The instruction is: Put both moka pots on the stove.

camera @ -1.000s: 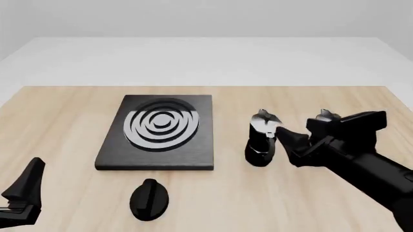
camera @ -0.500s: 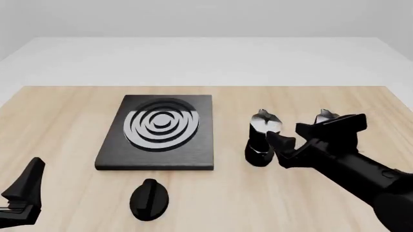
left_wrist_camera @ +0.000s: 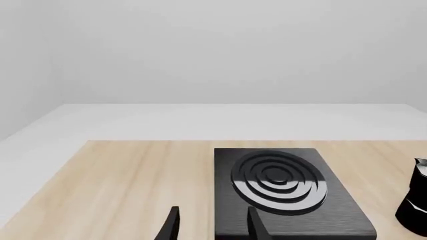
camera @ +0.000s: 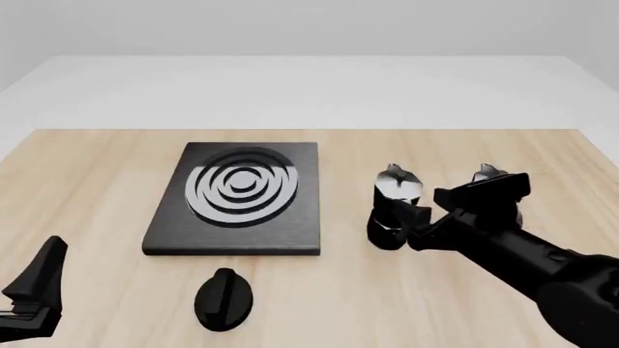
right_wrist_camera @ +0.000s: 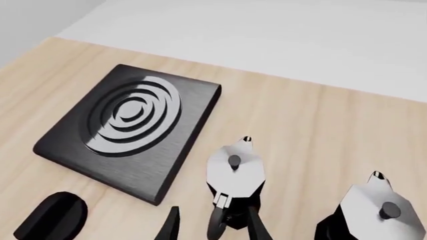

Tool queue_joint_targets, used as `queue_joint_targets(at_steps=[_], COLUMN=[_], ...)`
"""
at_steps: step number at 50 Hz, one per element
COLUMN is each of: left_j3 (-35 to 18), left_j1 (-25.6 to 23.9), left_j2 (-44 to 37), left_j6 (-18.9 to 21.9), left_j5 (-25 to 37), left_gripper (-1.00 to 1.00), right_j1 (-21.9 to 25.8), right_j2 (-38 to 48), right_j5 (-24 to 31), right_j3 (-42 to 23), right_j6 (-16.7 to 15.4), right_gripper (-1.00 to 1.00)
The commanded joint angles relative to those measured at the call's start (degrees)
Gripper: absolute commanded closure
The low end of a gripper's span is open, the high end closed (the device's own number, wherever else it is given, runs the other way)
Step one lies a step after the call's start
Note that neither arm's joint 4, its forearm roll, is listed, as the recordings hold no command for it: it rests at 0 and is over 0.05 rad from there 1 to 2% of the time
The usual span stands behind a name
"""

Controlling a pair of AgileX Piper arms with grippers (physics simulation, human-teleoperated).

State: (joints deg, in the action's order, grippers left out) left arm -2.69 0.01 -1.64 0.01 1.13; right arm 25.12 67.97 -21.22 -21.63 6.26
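Two black moka pots with silvery lids stand on the table right of the stove (camera: 242, 196). My right gripper (camera: 414, 220) is open and low beside the nearer pot (camera: 391, 206). In the right wrist view that pot (right_wrist_camera: 235, 172) is upright, and its side handle lies between the fingers (right_wrist_camera: 254, 225) of my right gripper (right_wrist_camera: 212, 226). The second pot (camera: 486, 175) is mostly hidden behind the right arm; the right wrist view shows it (right_wrist_camera: 377, 210) standing apart. My left gripper (camera: 39, 286) is open and empty near the front left edge, short of the stove (left_wrist_camera: 280, 185).
An oval black knob (camera: 223, 297) lies on the wood just in front of the stove, also seen as the knob (right_wrist_camera: 53, 215) in the right wrist view. The nearer pot (left_wrist_camera: 417, 200) shows at the edge of the left wrist view.
My right gripper has moved left and lower, closing in on the nearer pot's handle side. The left arm, both pots and the stove have stayed put.
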Motion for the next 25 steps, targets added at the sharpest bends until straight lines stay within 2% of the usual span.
queue_joint_targets(at_steps=[1, 25], left_j3=[0.0, 0.0], left_j1=[0.0, 0.0], left_j2=[0.0, 0.0], left_j6=[0.0, 0.0], left_j5=[0.0, 0.0], left_gripper=[-1.00, -1.00], right_j1=[-0.7, -1.4], right_j2=[1.5, 4.3], right_j5=[-0.9, -2.4], right_j3=[-0.1, -0.4], right_j6=[0.0, 0.2], right_gripper=[-1.00, -1.00])
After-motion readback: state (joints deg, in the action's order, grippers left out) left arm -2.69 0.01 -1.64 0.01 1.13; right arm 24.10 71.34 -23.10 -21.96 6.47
